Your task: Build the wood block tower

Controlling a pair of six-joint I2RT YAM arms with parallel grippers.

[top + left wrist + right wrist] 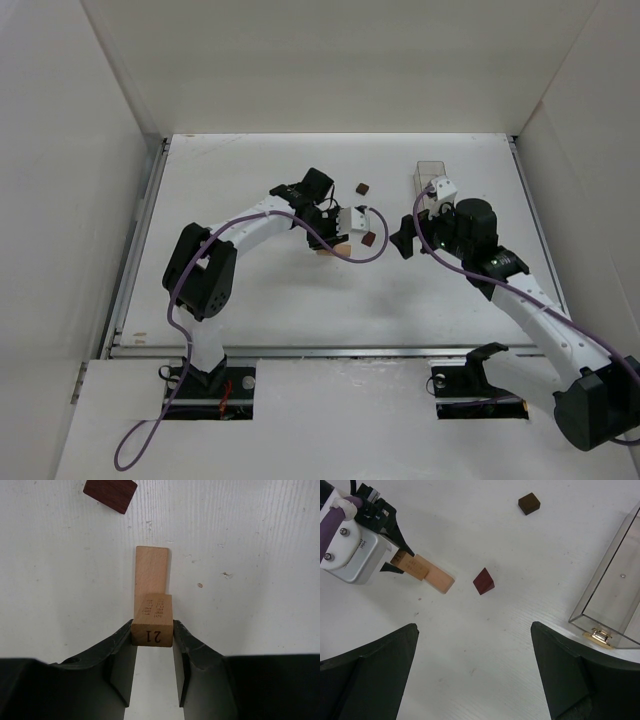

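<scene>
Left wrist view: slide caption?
Left gripper clamps the numbered tan block, tan bar jutting ahead, reddish-brown cube beyond.

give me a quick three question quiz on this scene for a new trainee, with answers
1. How many dark cubes lie loose on the table?
2. True or false: the right gripper holds a block.
3. The left gripper is shut on: A the tan block marked 21; B a dark cube; C the clear box.

Key
1. Two.
2. False: its jaws stand open with nothing between them.
3. A.
</scene>
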